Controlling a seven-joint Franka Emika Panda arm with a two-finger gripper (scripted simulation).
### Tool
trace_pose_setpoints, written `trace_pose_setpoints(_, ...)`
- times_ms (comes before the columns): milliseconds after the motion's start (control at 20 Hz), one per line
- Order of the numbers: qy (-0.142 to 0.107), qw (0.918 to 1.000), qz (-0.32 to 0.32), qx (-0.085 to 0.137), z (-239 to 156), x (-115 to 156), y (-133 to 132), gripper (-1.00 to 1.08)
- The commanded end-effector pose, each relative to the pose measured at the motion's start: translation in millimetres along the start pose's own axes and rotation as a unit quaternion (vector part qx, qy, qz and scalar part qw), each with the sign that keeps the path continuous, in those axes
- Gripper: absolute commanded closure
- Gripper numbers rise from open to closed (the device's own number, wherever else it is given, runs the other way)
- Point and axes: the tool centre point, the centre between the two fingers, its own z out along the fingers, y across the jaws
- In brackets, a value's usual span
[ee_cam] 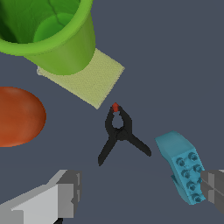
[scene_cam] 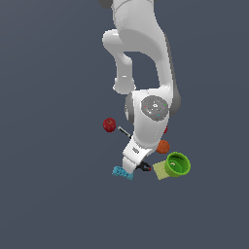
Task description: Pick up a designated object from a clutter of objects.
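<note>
Pincer (ee_cam: 135, 192) is hanging wide open over the clamp (ee_cam: 119, 131), nothing grabbed yet, so lowering and closing are still coming.

Soft, even light is falling everywhere, nothing is casting a real shadow on the dark slate floor, and only the green cup (ee_cam: 52, 35) nearest the wrist camera is looking stretched.

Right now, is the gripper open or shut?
Open: in the wrist view the gripper fingers stand wide apart, holding nothing, clamp between them.
</note>
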Motion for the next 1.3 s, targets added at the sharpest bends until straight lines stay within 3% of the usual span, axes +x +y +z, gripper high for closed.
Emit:
trace_pose_setpoints(0,0.002,0.9995,-0.030,0.001,14,6,-2,-0.92)
trace_pose_setpoints(450,0.006,0.9963,-0.086,0.003,42,16,-8,-0.92)
trace_pose_setpoints(850,0.006,0.9961,-0.088,0.004,48,16,-8,-0.92)
trace_pose_setpoints(1250,0.007,0.9959,-0.090,0.003,84,17,-10,-0.92)
